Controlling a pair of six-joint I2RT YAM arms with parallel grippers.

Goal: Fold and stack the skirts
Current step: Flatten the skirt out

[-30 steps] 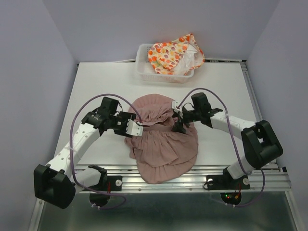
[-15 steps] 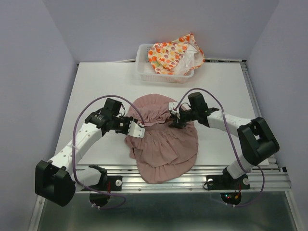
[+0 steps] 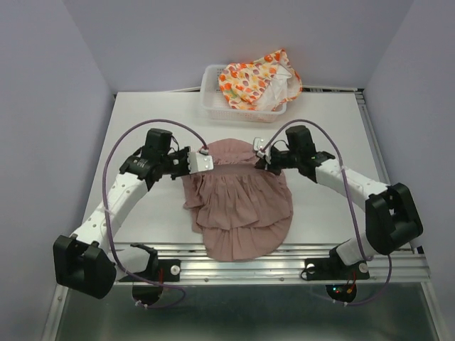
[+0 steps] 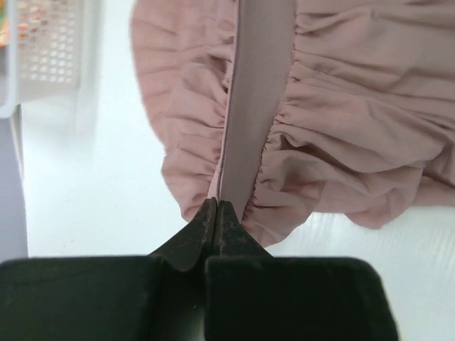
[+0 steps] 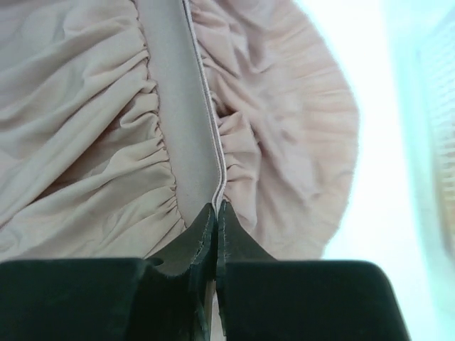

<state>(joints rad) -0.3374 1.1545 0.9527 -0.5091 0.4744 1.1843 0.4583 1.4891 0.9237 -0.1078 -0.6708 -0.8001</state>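
Note:
The dusty pink skirt [image 3: 238, 206] lies spread on the white table, its waistband stretched straight across the far side and its ruffled hem reaching the near edge. My left gripper [image 3: 202, 160] is shut on the left end of the smooth waistband [image 4: 249, 128]. My right gripper [image 3: 260, 153] is shut on the right end of that band [image 5: 181, 121]. In both wrist views the black fingers pinch the band's edge with gathered pink cloth [image 4: 355, 121] fanning out beyond. The cream skirt with orange, red and yellow print [image 3: 257, 79] sits heaped in the basket.
A white plastic mesh basket [image 3: 213, 106] stands at the far edge of the table; its corner [image 4: 43, 50] shows in the left wrist view. A metal rail [image 3: 298, 250] runs along the near edge between the arm bases. Grey walls close in both sides.
Both grippers closed on the waistband ends and pulled up and away from me. The bunched top of the pink skirt has been drawn out into a straight, flat line.

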